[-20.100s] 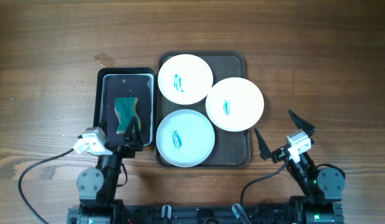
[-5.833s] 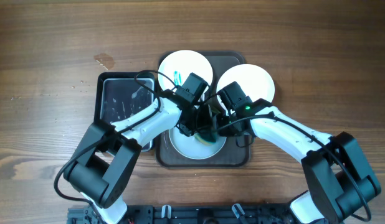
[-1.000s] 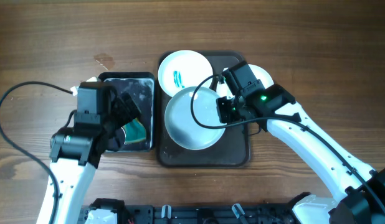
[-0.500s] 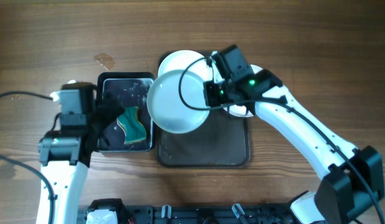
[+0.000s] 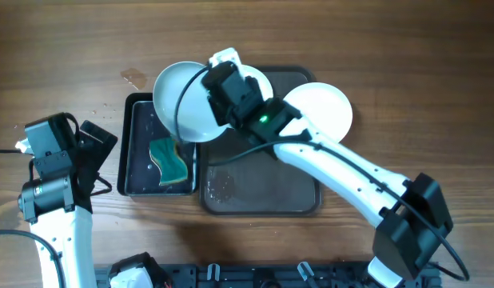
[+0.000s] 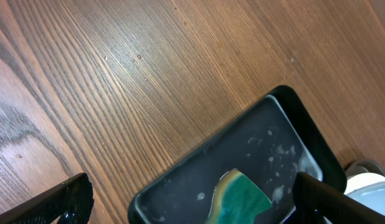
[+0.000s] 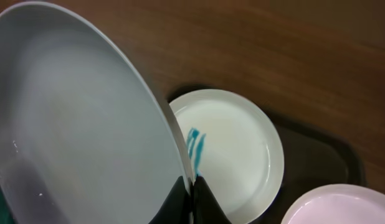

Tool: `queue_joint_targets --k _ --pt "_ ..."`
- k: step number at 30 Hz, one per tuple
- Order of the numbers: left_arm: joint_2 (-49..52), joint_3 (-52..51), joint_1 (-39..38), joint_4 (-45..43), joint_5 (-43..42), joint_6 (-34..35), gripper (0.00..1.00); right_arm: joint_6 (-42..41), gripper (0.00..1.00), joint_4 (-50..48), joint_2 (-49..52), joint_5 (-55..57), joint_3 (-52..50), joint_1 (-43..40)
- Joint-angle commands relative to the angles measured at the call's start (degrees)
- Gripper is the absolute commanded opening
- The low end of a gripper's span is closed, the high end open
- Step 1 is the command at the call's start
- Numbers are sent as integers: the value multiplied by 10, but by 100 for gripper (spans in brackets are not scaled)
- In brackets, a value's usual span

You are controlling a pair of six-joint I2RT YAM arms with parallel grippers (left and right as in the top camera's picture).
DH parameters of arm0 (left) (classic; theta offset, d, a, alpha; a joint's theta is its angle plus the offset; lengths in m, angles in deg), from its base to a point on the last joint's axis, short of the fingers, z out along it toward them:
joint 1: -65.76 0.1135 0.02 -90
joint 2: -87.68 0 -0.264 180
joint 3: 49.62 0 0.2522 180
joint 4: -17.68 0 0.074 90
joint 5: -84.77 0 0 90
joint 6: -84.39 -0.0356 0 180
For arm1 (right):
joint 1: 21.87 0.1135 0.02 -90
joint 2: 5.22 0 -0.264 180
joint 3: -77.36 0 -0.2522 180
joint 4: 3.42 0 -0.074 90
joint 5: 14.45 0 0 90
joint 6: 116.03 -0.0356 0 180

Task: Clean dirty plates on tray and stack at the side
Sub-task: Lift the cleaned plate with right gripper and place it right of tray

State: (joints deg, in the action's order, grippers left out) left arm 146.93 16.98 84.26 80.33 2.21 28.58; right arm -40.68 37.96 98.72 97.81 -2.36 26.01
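Right gripper (image 7: 192, 190) pinched shut on the rim of a plain round white plate (image 5: 179, 100), held tilted over the far-left corner of the large dark brown rectangular tray (image 5: 263, 192). A second white plate with a teal smear (image 7: 233, 149) lies in that same corner of the brown tray. A third white plate (image 5: 320, 108) overhangs the tray's far-right rim. Left gripper (image 5: 101, 160) spread wide, empty, well left of the brown tray above the wooden tabletop (image 5: 391, 48). A small black tray (image 5: 127, 144) with a green sponge (image 5: 170, 160) sits just left of the brown tray.
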Motion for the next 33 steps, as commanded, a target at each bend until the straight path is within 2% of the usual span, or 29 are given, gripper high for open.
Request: queue_joint_targets --k 1,7,12,27,33 --pt "-4 12 4 0 -5 8 100 14 4 -33 4 137 17 40" --pt "-4 12 4 0 -5 8 100 118 4 -123 5 297 17 98" --pt "-4 12 4 0 -5 8 100 219 4 -178 5 351 17 128" --pt "-4 12 4 0 -5 8 100 240 4 -165 11 358 15 162" --pt "-4 12 4 0 -5 8 100 304 4 -160 29 372 15 162"
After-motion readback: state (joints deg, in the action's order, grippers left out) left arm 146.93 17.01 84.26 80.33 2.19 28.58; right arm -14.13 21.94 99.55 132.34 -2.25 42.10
